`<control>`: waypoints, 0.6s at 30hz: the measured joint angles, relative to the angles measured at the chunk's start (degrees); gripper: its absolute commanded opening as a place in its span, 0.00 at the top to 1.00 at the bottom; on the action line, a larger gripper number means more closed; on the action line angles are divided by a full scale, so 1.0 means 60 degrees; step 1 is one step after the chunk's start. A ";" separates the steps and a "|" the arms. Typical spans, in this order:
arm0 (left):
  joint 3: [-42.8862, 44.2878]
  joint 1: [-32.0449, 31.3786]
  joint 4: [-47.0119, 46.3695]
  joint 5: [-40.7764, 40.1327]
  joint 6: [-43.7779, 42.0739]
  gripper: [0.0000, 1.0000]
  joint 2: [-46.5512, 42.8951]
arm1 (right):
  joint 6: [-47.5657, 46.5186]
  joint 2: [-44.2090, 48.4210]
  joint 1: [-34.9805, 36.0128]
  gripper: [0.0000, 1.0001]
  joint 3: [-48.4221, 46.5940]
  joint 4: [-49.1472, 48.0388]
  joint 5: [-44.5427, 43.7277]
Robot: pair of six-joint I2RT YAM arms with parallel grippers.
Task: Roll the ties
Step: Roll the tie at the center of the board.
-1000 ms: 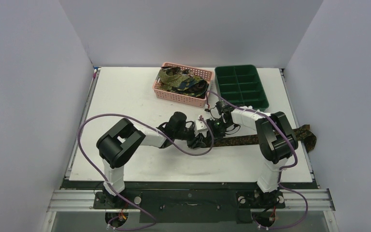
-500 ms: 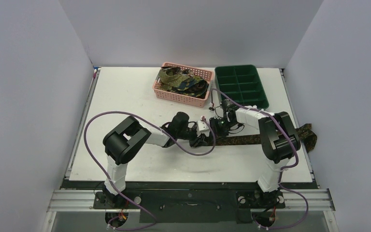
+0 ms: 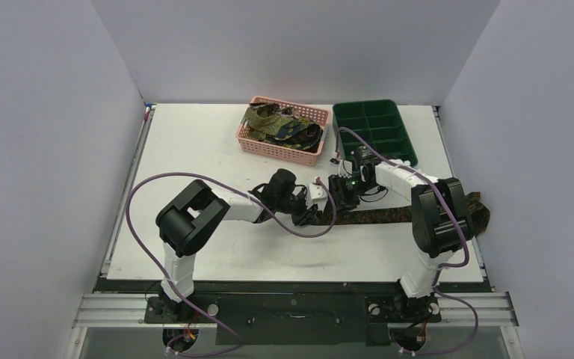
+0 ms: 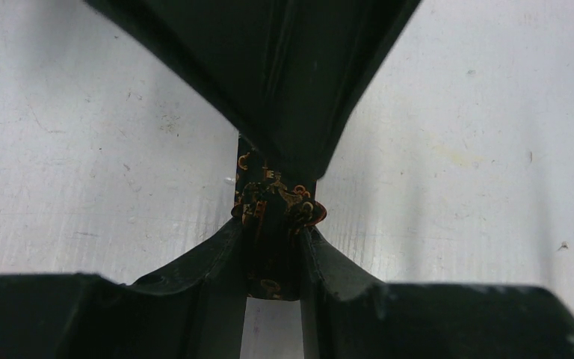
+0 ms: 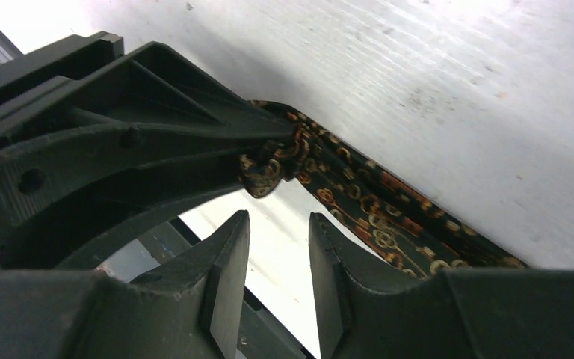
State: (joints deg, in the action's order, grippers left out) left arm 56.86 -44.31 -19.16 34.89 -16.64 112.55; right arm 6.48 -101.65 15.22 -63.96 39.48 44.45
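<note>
White tabletop between grey walls, from above: a tie (image 3: 377, 216) lies flat from the middle to the right edge, where it hangs over. Other ties (image 3: 280, 123) fill the pink basket (image 3: 278, 152) beside the green tray (image 3: 374, 134). The left gripper (image 3: 310, 218) meets the tie's left end, and the right gripper (image 3: 338, 203) sits just beside it.

Left wrist: fingers (image 4: 217, 254) clamped on the tie's curled end.

Right wrist: fingers (image 5: 224, 254) apart with nothing between them, just short of that curl.

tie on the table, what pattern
Dark tie with small gold-orange rings; clearest in right wrist view.
</note>
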 measured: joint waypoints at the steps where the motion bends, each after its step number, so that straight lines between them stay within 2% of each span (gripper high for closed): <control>1: 0.0040 0.0000 0.0084 -0.0007 0.0018 0.76 0.0000 | 0.0058 -0.0022 0.0095 0.68 0.0000 -0.0062 0.0044; 9: 0.0087 0.0000 0.0200 -0.0069 0.0160 0.73 0.0000 | 0.0871 -0.0084 0.0608 0.71 0.0033 -0.0991 0.0073; 11: 0.0087 0.0000 0.0208 -0.0080 0.0182 0.73 0.0000 | 0.1049 -0.0175 0.0670 0.76 0.0040 -0.1213 0.0062; 16: 0.0087 0.0022 0.0262 -0.0102 0.0248 0.73 -0.0004 | 0.1308 -0.0594 0.0648 1.00 0.0146 -0.1545 0.0091; 18: 0.0087 0.0025 0.0288 -0.0109 0.0266 0.70 -0.0007 | 0.1271 -0.0627 0.0652 1.00 0.0149 -0.1555 0.0109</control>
State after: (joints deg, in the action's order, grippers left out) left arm 57.39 -44.16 -17.43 34.24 -15.05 112.51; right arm 14.11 -105.41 19.14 -63.07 30.15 45.10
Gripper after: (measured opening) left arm 0.277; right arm 0.041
